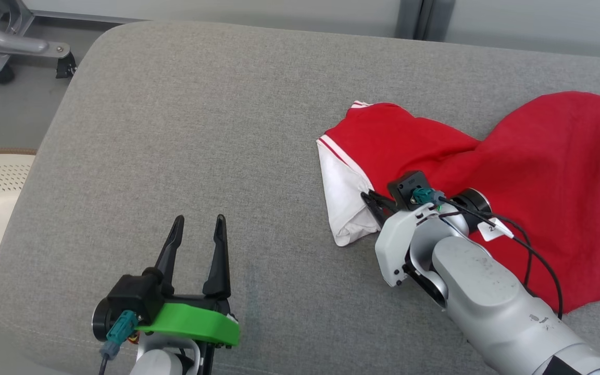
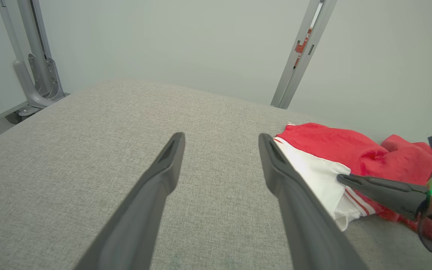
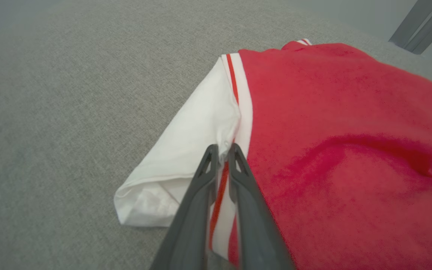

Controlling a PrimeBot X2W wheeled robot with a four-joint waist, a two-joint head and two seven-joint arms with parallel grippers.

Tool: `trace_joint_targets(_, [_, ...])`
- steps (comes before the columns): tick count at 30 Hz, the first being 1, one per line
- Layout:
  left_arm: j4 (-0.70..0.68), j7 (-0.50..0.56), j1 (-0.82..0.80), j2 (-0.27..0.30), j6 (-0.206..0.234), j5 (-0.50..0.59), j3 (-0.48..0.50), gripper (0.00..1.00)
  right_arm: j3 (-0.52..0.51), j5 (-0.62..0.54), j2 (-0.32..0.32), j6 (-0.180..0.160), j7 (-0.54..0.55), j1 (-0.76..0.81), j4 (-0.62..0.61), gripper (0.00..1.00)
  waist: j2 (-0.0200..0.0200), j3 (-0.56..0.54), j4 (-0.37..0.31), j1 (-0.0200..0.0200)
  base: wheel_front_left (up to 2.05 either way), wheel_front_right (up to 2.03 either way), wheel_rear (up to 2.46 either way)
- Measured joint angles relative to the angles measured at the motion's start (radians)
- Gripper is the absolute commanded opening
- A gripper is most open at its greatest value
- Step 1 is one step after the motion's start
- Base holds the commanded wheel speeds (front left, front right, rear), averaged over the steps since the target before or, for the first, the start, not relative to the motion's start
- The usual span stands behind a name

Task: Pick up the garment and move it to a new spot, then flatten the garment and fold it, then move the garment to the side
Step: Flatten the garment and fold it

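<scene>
Red garment point(image 3: 332, 112) pinched in right gripper point(image 3: 223, 150).

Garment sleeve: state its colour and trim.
White sleeve, red-and-white striped trim; clearest in right wrist view.

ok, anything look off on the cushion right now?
Nothing damaged. The garment is bunched and twisted at the right end of the cushion instead of flat, its white sleeve doubled over. The right gripper looks pinched shut on the sleeve seam; the left gripper hangs open, clear of the cloth.
</scene>
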Motion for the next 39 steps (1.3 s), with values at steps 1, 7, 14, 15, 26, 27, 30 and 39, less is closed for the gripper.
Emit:
trace_joint_targets(1, [0.000, 0.000, 0.000, 0.000, 0.000, 0.000, 0.000, 1.00, -0.001, -0.004, 0.003, 0.000, -0.008, -0.003, 0.001, 0.00, 0.0000, -0.001, 0.001, 0.0000, 0.00, 0.00, 0.00])
trace_joint_targets(7, [0.000, 0.000, -0.001, 0.000, 0.001, 0.000, 0.003, 1.00, 0.056, -0.002, 0.034, 0.000, -0.038, -0.018, -0.024, 0.00, 0.0000, -0.003, 0.001, 0.0000, 0.00, 0.00, 0.00])
trace_joint_targets(14, [-0.005, 0.000, -0.006, 0.000, 0.001, 0.000, 0.008, 1.00, 0.216, 0.053, 0.045, 0.000, -0.030, -0.015, -0.090, 0.00, 0.0000, 0.006, 0.002, 0.0000, 0.00, 0.00, 0.00])
trace_joint_targets(15, [-0.006, 0.000, -0.007, 0.000, 0.001, 0.000, 0.008, 1.00, 0.238, 0.064, 0.045, 0.000, -0.030, -0.014, -0.101, 0.00, 0.0000, 0.007, 0.003, 0.0000, 0.00, 0.00, 0.00])
trace_joint_targets(26, [-0.011, 0.000, -0.011, 0.000, 0.007, -0.003, 0.023, 1.00, 0.344, 0.184, 0.048, 0.000, -0.103, -0.013, -0.174, 1.00, 0.0000, 0.009, -0.012, 0.0000, 0.00, 0.00, 0.00])
trace_joint_targets(27, [-0.012, 0.000, -0.011, 0.000, 0.007, -0.003, 0.024, 1.00, 0.318, 0.188, 0.048, 0.000, -0.116, -0.013, -0.170, 1.00, 0.0000, 0.007, -0.019, 0.0000, 0.00, 0.00, 0.00])
trace_joint_targets(30, [-0.014, 0.000, -0.008, 0.000, 0.007, 0.000, 0.030, 1.00, 0.219, 0.185, 0.042, 0.000, -0.146, -0.012, -0.143, 1.00, 0.0000, -0.001, -0.039, 0.0000, 0.00, 0.00, 0.00])
trace_joint_targets(39, [-0.019, 0.000, 0.018, 0.000, 0.003, 0.013, 0.051, 1.00, -0.176, 0.079, -0.136, 0.000, -0.173, 0.132, -0.096, 1.00, 0.0000, -0.030, -0.128, 0.0000, 0.00, 0.00, 0.00])
